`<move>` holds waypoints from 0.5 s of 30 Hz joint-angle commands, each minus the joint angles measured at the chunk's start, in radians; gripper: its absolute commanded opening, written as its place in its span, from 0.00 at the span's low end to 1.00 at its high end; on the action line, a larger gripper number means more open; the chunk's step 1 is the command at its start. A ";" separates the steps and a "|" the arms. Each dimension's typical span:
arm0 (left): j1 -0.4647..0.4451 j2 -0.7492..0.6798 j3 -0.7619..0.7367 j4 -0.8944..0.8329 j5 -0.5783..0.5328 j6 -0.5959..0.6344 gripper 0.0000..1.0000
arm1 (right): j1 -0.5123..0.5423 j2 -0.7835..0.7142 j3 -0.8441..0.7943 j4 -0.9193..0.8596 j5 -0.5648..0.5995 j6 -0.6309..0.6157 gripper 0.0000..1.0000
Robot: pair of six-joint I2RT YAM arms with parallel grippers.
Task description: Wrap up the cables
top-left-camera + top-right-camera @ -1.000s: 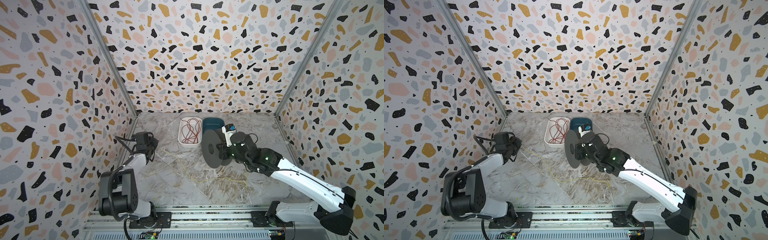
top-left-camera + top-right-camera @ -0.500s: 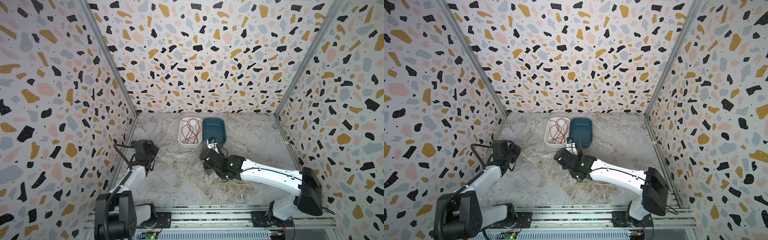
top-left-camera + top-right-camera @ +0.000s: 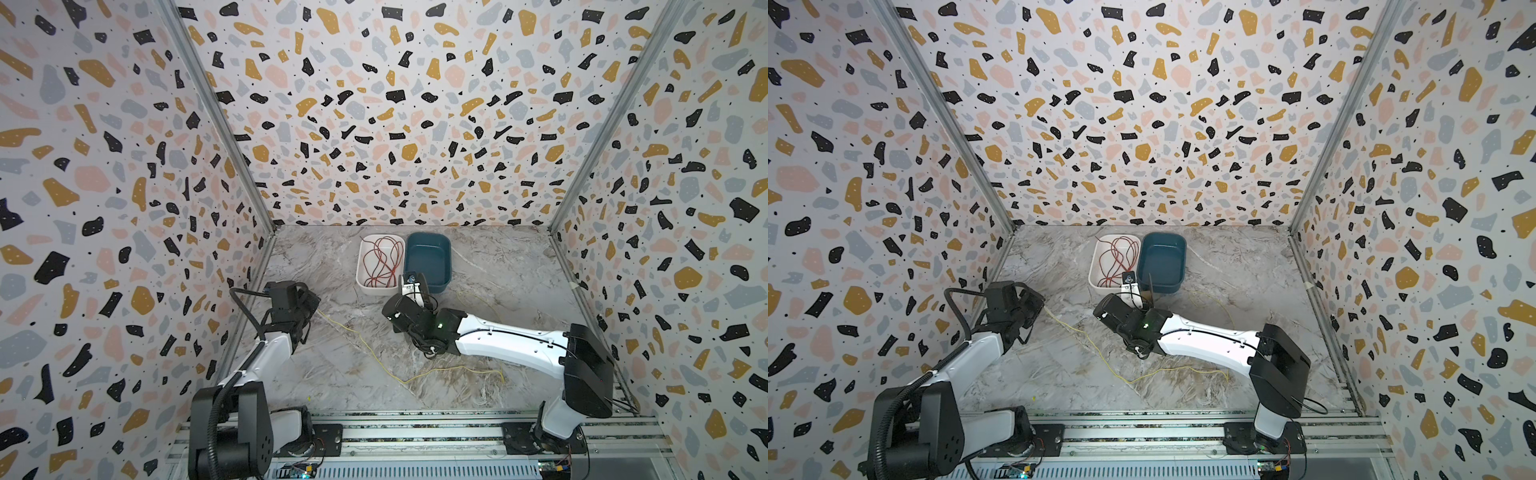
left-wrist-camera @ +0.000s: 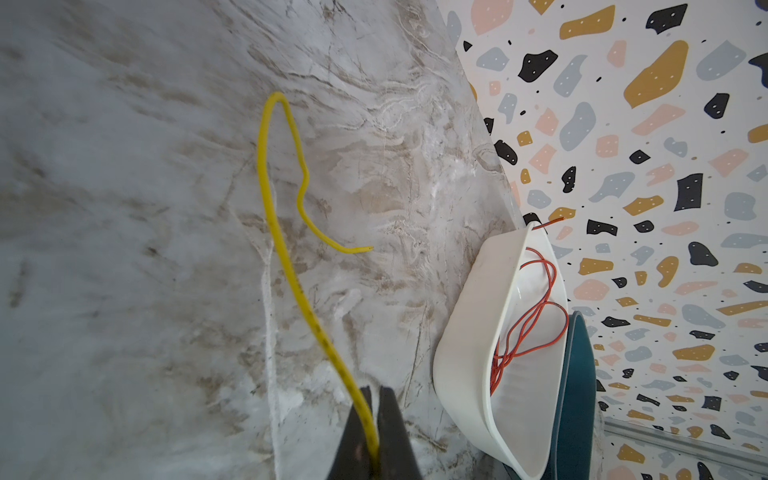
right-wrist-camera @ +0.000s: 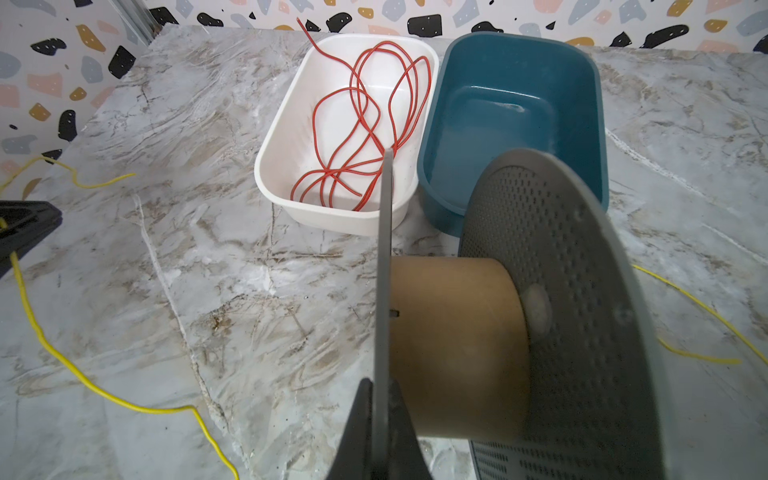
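Left gripper (image 4: 376,392) is clamped on the yellow cable (image 4: 266,199) by the left edge of the counter (image 3: 316,374), right gripper (image 5: 380,388) pinches the spool (image 5: 453,345) by its thin flange (image 5: 384,249). Spool's bare, so I reckon the loose end could just slide off on the first turn.

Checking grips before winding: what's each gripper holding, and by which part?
The left gripper pinches the yellow cable near its free end; the right gripper clamps the spool by the thin edge of one disc.
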 commanded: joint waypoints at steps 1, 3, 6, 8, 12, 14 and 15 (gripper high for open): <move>-0.005 -0.006 0.007 0.017 0.018 0.034 0.00 | -0.005 -0.001 0.035 0.034 0.001 0.000 0.13; -0.005 -0.009 0.011 0.009 0.019 0.039 0.00 | -0.005 -0.006 0.028 0.048 -0.012 -0.009 0.21; -0.005 -0.012 0.011 0.008 0.032 0.039 0.00 | -0.005 -0.021 0.007 0.079 -0.029 -0.021 0.28; -0.005 -0.010 0.014 0.008 0.047 0.040 0.00 | -0.003 -0.037 -0.009 0.101 -0.040 -0.034 0.34; -0.010 -0.017 0.013 0.006 0.057 0.035 0.00 | -0.003 -0.076 -0.043 0.145 -0.068 -0.060 0.43; -0.014 -0.027 0.014 0.004 0.055 0.033 0.00 | -0.003 -0.088 -0.049 0.154 -0.080 -0.076 0.48; -0.016 -0.031 0.011 0.002 0.056 0.031 0.00 | -0.003 -0.093 -0.052 0.164 -0.097 -0.097 0.50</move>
